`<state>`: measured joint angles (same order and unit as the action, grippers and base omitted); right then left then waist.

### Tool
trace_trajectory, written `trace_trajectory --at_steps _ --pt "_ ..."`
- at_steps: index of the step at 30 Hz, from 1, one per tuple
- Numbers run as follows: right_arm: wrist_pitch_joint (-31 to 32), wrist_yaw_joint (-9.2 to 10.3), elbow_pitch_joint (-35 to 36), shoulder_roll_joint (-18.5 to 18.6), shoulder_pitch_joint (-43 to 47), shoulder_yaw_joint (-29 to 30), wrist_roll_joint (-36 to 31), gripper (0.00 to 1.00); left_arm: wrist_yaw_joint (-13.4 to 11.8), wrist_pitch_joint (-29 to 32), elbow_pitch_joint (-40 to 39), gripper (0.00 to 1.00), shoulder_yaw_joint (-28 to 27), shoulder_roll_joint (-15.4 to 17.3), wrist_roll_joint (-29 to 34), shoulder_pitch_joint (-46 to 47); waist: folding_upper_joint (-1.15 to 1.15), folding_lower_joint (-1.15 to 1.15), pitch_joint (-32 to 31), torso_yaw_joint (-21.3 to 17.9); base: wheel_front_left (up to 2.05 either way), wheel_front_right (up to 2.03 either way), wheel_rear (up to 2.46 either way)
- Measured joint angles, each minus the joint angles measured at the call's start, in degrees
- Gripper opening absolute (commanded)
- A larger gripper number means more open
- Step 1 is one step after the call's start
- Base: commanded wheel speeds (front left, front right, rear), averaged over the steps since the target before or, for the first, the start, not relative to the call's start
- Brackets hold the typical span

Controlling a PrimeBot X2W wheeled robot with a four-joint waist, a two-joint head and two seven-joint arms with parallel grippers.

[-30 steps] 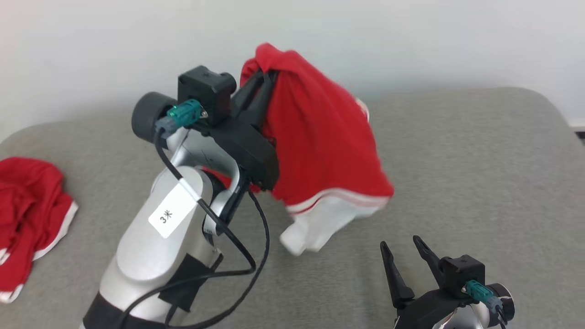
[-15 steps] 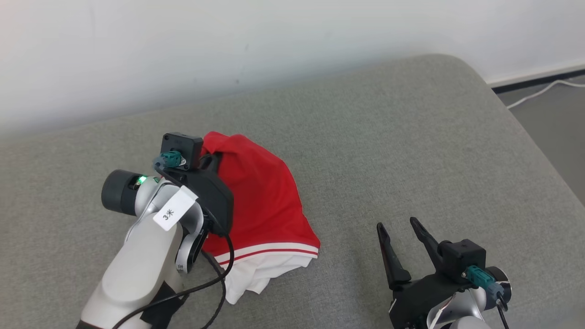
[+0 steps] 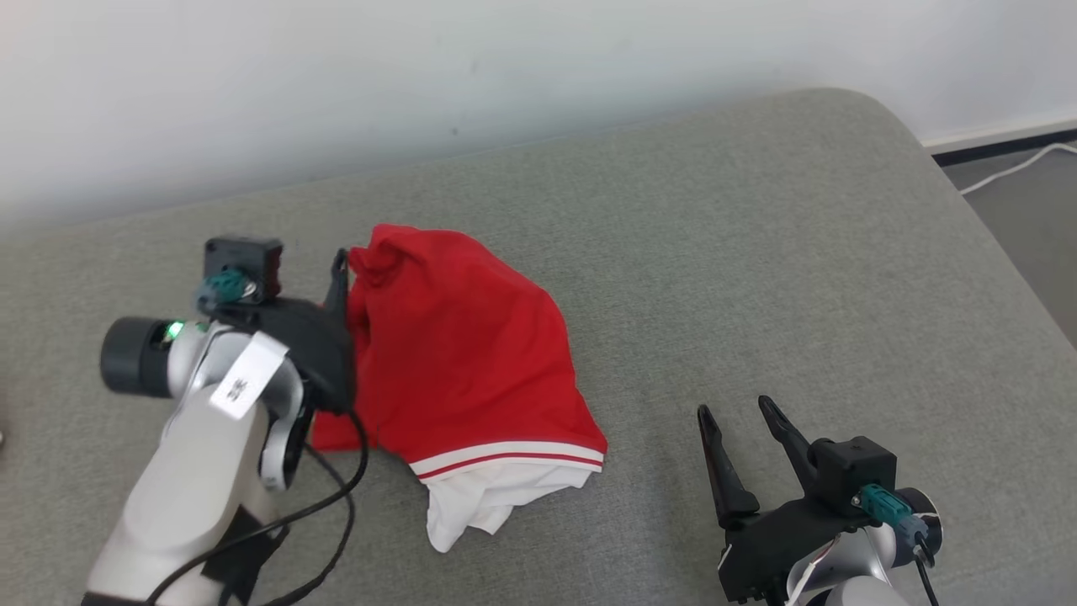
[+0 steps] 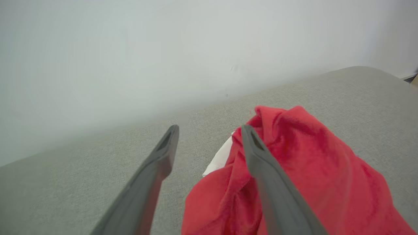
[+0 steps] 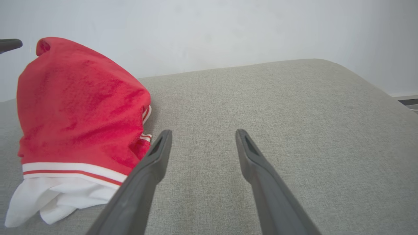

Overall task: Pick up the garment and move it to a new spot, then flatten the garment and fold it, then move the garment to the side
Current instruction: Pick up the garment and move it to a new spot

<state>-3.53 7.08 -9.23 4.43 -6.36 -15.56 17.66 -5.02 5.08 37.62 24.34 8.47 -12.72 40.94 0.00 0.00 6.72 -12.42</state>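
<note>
The red garment [image 3: 463,353] lay heaped on the grey cushion [image 3: 757,252], one finger of the spread left tool [image 4: 209,129] against its folds; backing away might snag and drag it. The right tool [image 3: 734,406] stood spread, empty

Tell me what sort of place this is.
Probably an indoor room set up for robot trials, though that is not certain: a grey upholstered cushion like a sofa or bed stands in front of a plain white wall, and a loose cable lies on the floor beside it.
</note>
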Motion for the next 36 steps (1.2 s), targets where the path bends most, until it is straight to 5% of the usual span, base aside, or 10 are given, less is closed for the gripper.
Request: trace_trajectory --at_steps 6,15,36 --pt "-0.1 0.00 -0.5 0.1 0.3 0.1 0.0 1.00 1.6 -1.7 -1.3 1.00 0.3 3.1 -0.7 -7.3 0.00 0.00 -1.1 1.8 0.00 0.00 0.00" --pt "-0.4 -0.05 -0.7 0.3 1.5 -0.9 0.1 1.00 4.1 -1.6 -0.3 1.00 2.0 2.1 -3.6 -16.2 0.00 -0.01 -2.7 3.9 0.00 0.00 0.00" --pt "0.0 -0.55 0.0 0.2 -0.3 -1.5 0.1 1.00 4.5 1.5 3.6 0.96 1.9 2.0 -3.9 -12.4 0.00 0.00 1.8 -0.5 0.00 0.00 0.00"
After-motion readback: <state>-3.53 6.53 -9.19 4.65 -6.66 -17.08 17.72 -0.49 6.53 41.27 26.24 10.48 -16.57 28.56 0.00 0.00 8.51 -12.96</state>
